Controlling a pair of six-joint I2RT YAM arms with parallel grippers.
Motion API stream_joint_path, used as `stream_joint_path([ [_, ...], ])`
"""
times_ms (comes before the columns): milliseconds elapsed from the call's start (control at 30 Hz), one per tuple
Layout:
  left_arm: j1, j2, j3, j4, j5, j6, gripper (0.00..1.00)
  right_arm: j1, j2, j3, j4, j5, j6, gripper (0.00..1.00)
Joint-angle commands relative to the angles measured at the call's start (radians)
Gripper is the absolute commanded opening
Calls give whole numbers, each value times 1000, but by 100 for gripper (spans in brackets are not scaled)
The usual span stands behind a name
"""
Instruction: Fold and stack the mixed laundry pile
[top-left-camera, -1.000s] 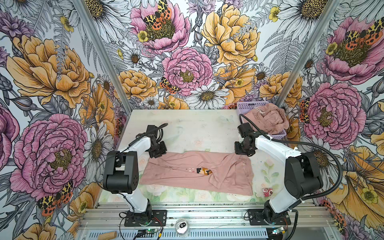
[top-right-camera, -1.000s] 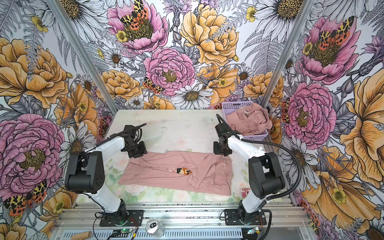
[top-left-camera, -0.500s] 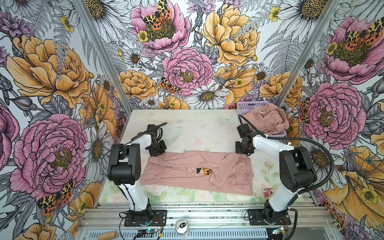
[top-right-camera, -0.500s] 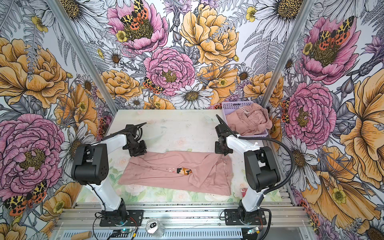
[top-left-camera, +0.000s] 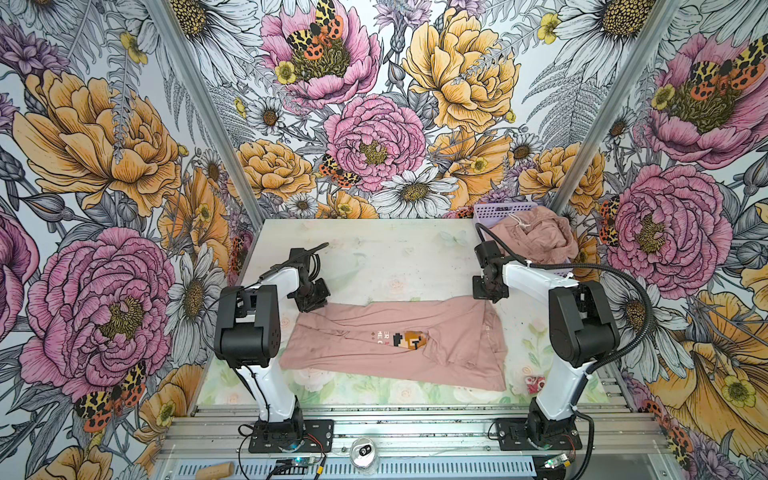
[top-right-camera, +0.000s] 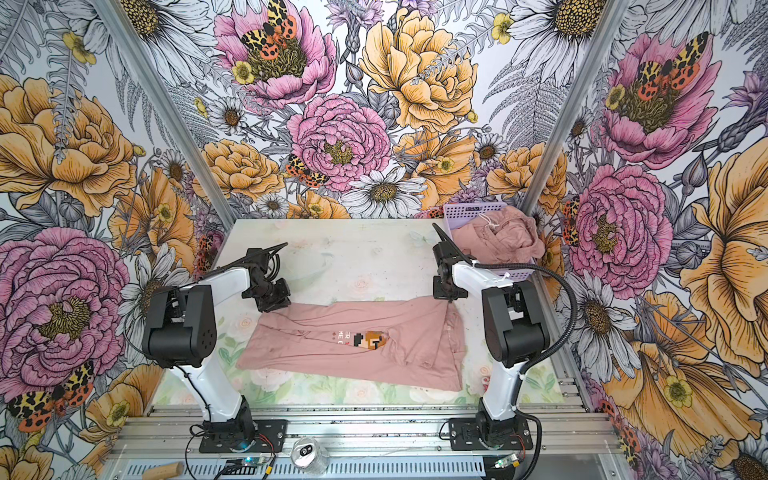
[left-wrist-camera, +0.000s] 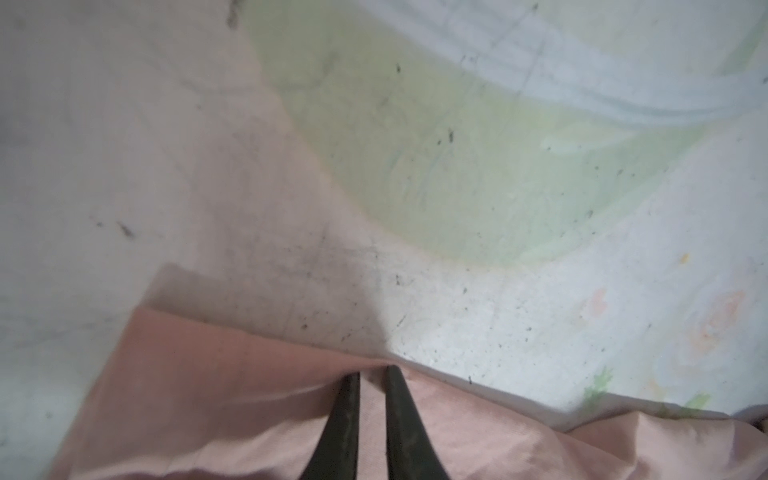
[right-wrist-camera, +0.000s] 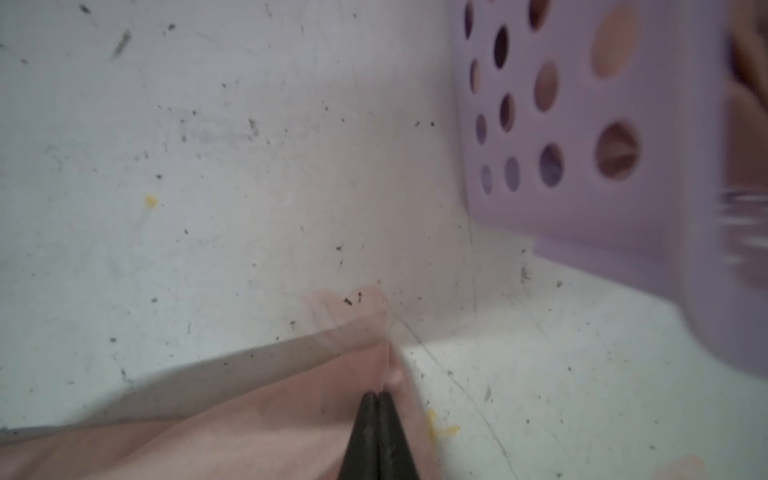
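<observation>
Shirt (top-left-camera: 374, 353) lies spread out on the surface (top-left-camera: 395, 257), right hand (right-wrist-camera: 377, 394) clamped tight on its far right corner, left hand (left-wrist-camera: 372, 371) nearly closed, pinching the far left corner I think.

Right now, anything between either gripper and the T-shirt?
Nothing visible. Right gripper is shut on the T-shirt at its far right corner. Left gripper sits on its far left edge, jaws nearly closed, grip unclear. Basket sits apart, farther back.

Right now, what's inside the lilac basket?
A crumpled dusty-pink garment with a white drawstring fills the lilac basket, heaped above its rim. Anything beneath it is covered, so I can't tell whether more laundry is in there.
</observation>
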Motion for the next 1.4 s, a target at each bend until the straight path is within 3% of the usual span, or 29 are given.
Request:
stream_joint_path([
  [0,23,87,-26,29,-83,0,15,-1,50,67,31,22,-12,0],
  [167,23,69,-30,28,-78,-3,15,2,59,93,9,13,-19,0],
  [233,20,34,-42,27,-71,-8,16,2,28,86,-14,-3,-20,9],
  [367,-9,-102,-59,4,-92,-14,38,12,-66,61,-85,-45,-16,29],
  [567,-140,-277,-72,-66,-105,-50,52,43,-245,-36,-180,-98,35,37],
  [767,-444,-360,-87,-47,-71,-193,51,60,-441,-275,-190,-274,149,38],
  [1000,-766,-246,-83,147,17,-351,42,139,-607,-474,-182,-329,243,38],
  [1167,-874,-110,-36,235,78,-398,39,156,-649,-547,-137,-349,275,38],
  [1367,-923,-39,-10,253,66,-392,38,168,-629,-630,11,-382,300,38],
])
